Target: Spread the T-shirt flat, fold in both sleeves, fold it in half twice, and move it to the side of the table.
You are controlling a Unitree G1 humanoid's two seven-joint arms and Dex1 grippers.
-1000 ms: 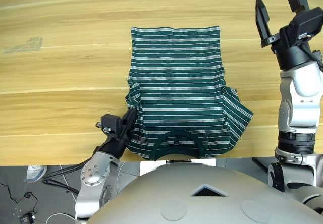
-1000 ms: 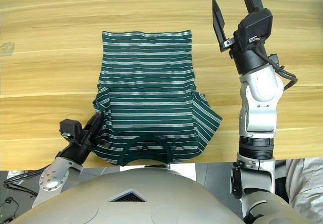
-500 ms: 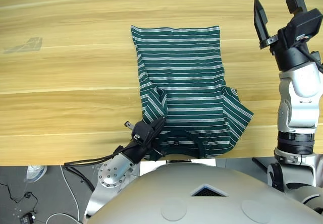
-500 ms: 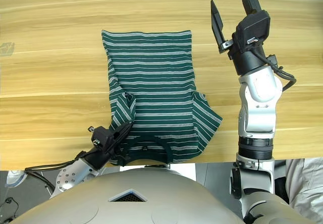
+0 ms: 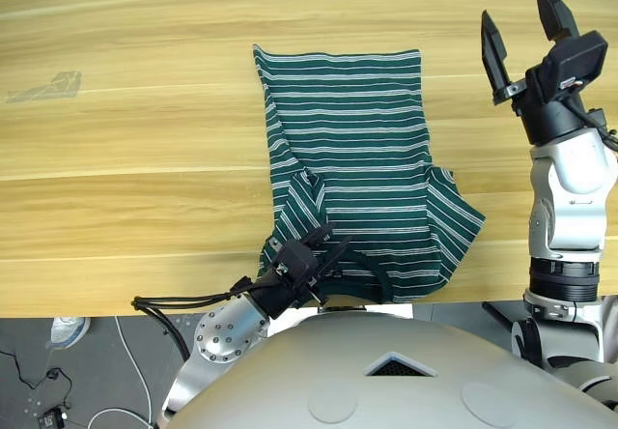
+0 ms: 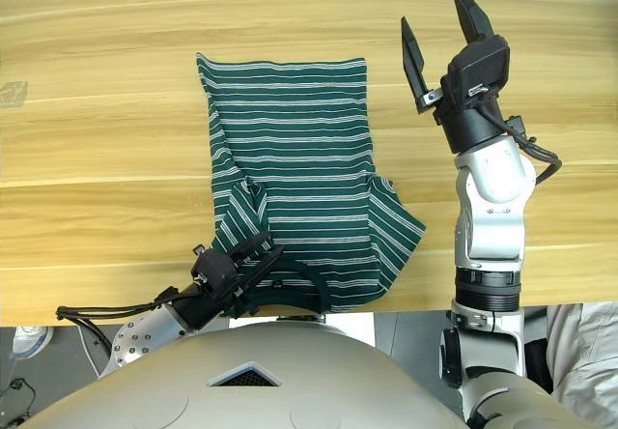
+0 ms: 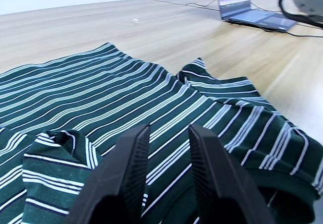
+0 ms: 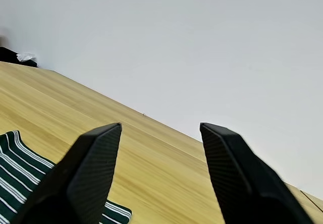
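Your left claw (image 7: 169,133) has swept in from the shirt's left edge to the collar, drawing the left sleeve (image 5: 299,192) over the body, and its fingers now stand parted, released, low over the fabric. The shirt (image 5: 352,149) lies on the surface (image 5: 145,158) with its collar at the near edge and the right sleeve (image 5: 454,218) still sticking out. Your right claw (image 5: 515,6) hangs spread wide and empty, high beside the shirt's far right corner. Next is likely that right sleeve. Lift the left claw straight up so it does not snag the collar. Bring the right claw down on the sleeve's outer hem, pinch only that layer, and carry it across until the side edge runs straight, without dragging the body.
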